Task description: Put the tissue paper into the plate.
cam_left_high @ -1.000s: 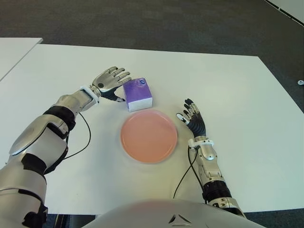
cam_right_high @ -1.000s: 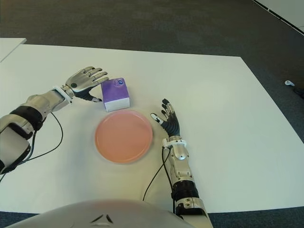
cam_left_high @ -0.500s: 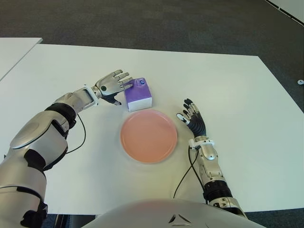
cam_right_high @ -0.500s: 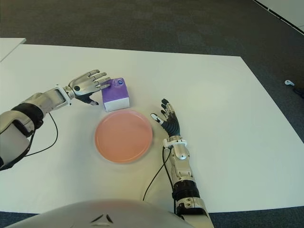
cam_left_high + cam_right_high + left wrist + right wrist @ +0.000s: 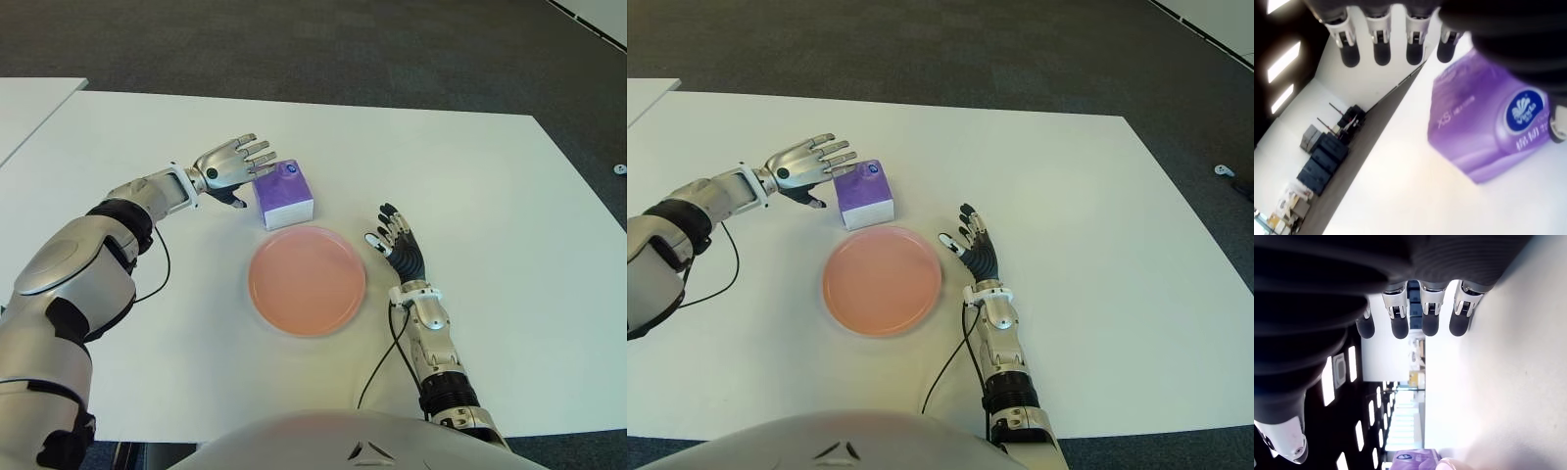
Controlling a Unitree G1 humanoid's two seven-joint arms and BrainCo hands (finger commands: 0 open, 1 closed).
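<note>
A purple pack of tissue paper (image 5: 284,195) stands on the white table (image 5: 470,186), just behind the round pink plate (image 5: 307,280). My left hand (image 5: 233,164) hovers at the pack's left side, fingers spread by its far left top corner and thumb down beside it, holding nothing. The left wrist view shows the tissue pack (image 5: 1488,127) under the straight fingers (image 5: 1382,46), with a gap between them. My right hand (image 5: 396,243) shows open to the right of the plate, fingers extended.
A second white table (image 5: 29,108) adjoins at the far left. Dark carpet (image 5: 323,49) lies beyond the table's far edge. Thin black cables (image 5: 384,357) run along both forearms.
My left hand first reached right onto the tissue pack's top, then lifted slightly and drew back with fingers spread. The pack, plate and right hand have stayed put.
</note>
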